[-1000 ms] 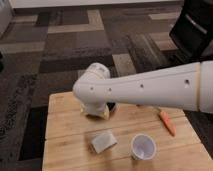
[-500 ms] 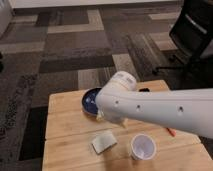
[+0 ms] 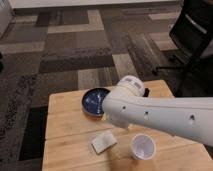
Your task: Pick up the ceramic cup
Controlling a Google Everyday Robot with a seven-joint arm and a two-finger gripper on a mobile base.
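The hand hides behind the arm (image 3: 165, 114), its opening impossible to tell; best centre it over the ceramic cup (image 3: 143, 147), at the surface's (image 3: 65, 147) 5 o'clock.

Soft, even indoor light is falling from above, keeping the pale wooden counter (image 3: 65, 145) and the patchwork grey carpet (image 3: 75, 55) moderately bright. The bulky white robot arm (image 3: 150, 112) is catching the most light along its top and shading the counter beneath it, and the gripper is lying hidden behind it. The small white ceramic cup (image 3: 143, 147) is glowing pale inside, while the black office chair (image 3: 197, 30) is sinking into darkness.
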